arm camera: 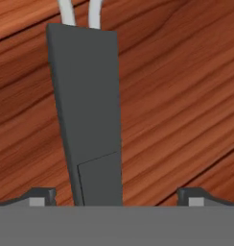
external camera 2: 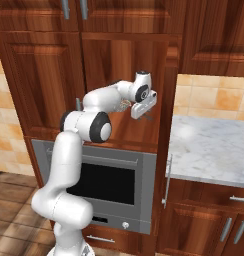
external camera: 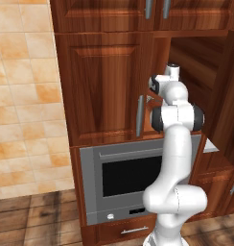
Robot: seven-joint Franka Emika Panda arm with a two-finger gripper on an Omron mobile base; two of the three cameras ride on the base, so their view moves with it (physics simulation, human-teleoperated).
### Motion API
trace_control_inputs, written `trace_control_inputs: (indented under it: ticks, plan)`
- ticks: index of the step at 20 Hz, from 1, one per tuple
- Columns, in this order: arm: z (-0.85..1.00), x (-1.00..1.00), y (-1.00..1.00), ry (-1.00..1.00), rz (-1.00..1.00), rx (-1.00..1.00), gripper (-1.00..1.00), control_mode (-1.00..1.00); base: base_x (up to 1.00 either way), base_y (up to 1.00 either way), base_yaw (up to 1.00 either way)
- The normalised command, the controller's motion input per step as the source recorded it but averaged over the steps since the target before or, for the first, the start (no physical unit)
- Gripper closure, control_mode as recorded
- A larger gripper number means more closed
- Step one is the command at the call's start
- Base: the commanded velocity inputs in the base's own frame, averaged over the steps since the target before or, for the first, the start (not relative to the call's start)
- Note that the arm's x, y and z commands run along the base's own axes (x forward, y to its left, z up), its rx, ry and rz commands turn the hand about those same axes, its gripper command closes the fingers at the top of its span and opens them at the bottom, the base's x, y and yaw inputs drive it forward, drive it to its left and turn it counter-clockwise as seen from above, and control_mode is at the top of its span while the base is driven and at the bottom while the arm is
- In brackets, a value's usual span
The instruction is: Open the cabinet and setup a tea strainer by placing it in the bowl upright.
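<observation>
1. Here, in the left base view, the cabinet (external camera: 99, 86) takes up the middle of the frame. Its left door is shut, with the grey bar handle (external camera: 139, 115) upright at centre. Its right half stands open as a dark recess at upper right. The arm rises from lower right and reaches into that recess, so it covers whatever sits at its end.

2. In the right base view, the gripper (external camera 2: 143, 111) sits at frame centre inside the open cabinet, above the oven (external camera 2: 109, 180). A bit of silver mesh, probably the tea strainer (external camera 2: 125, 104), shows just to its left, against the forearm.

3. In the hand view, the two fingertips (arm camera: 42, 194) stand wide apart at lower left and lower right, gripping nothing. Between them a flat dark-grey strip, by my reading the strainer's handle (arm camera: 87, 110), runs from bottom centre to the upper left. It ends in two pale wires. It lies nearer the left tip, with its long axis crossing the line between the tips, so closing them should pinch its narrow edges.
</observation>
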Motion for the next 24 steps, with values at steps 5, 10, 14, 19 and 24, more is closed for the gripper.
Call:
trace_control_inputs:
  ticks: [5, 10, 14, 19, 24]
  plan:
    - [-0.08, 0.00, 0.00, 0.00, 0.06, 0.00, -1.00, -1.00, 0.00, 0.00, 0.00]
    - [-0.06, 0.00, 0.00, 0.00, 0.05, 0.00, -1.00, -1.00, 0.00, 0.00, 0.00]
    - [-0.06, 0.00, 0.00, 0.00, 0.05, 0.00, -1.00, -1.00, 0.00, 0.00, 0.00]
    - [-0.08, 0.00, 0.00, 0.00, 0.05, 0.00, 1.00, -1.00, 0.00, 0.00, 0.00]
    - [-0.11, 0.00, 0.03, 0.00, 0.05, 0.01, 1.00, -1.00, 0.00, 0.00, 0.00]
